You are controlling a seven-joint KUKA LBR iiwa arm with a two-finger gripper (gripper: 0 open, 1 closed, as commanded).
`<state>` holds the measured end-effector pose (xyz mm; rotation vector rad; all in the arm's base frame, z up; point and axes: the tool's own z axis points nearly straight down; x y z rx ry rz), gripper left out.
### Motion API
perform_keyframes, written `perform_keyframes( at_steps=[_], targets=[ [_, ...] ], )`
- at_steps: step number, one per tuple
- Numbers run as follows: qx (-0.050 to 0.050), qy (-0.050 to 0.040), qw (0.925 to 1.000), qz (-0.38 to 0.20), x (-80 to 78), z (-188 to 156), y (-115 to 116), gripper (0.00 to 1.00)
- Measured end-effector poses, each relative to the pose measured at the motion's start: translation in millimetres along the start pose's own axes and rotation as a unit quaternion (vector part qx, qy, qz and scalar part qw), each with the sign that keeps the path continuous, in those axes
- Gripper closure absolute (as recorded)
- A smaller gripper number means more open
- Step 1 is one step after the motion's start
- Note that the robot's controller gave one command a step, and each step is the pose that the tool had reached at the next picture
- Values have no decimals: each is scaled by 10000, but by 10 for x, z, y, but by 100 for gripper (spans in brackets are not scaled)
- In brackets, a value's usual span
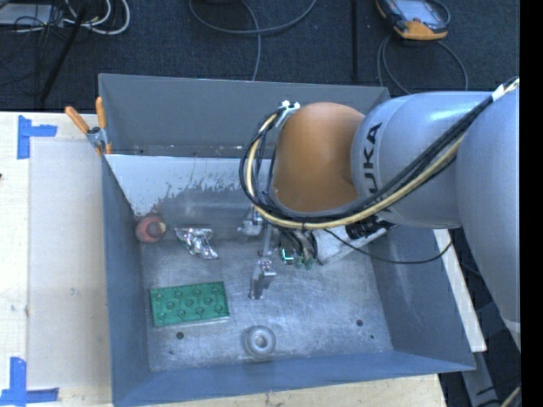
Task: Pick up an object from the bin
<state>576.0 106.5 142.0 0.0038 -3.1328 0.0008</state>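
My gripper (259, 280) hangs low over the middle of the bin floor, under the arm's orange cover. A flat green studded plate (189, 303) lies on the floor to its left, slightly nearer the front. A round metal ring (259, 340) rests in front of the gripper, near the front wall. A crumpled silvery piece (197, 242) lies to the gripper's left, towards the back. The gripper touches none of the three.
A small reddish round thing (152, 229) sits at the far left against the sloping back wall. The arm and its cables cover the back part of the bin's right half. Bare floor lies between the plate and the gripper.
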Motion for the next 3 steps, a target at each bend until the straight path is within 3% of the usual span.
perform_keyframes(
  at_steps=[1,2,3],
  targets=[
    [-9,-25,9966,-825,413,687,1000,0],
    [0,-34,9969,-783,393,667,966,100],
    [-13,-85,9990,-439,223,-948,966,100]
  ],
)
